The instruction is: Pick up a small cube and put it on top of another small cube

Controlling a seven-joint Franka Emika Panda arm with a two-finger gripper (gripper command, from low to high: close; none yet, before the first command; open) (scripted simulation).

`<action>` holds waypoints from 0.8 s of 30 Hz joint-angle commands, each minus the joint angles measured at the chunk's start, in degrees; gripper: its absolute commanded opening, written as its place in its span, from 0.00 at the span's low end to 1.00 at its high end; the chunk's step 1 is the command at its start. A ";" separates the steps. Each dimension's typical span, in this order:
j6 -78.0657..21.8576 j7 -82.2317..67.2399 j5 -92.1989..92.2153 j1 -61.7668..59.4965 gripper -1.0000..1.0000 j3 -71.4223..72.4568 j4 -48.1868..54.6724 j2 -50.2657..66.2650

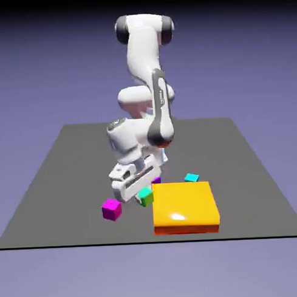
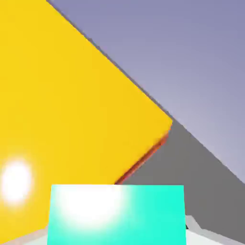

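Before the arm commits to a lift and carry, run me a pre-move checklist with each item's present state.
1. Green cube between the fingertips: ok, it fills the gap in the hand view.
2. Gripper shut on it: ok.
3. Cyan cube bare on top for stacking: ok, nothing rests on its visible top.
4. Direct path to the cyan cube free: not ok, the orange slab lies close beside the gripper and in front of that cube.
5. Green cube off the table: cannot tell, its underside is unclear.
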 commanded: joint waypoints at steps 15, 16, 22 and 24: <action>-0.41 -26.75 -4.13 21.00 0.00 8.72 -20.17 -17.30; 0.57 -28.26 -2.13 23.08 0.00 7.30 -19.84 -15.87; 6.47 -37.26 9.85 35.53 0.00 -1.22 -17.91 -7.23; 8.44 -40.26 13.84 39.68 0.00 -4.06 -17.27 -4.35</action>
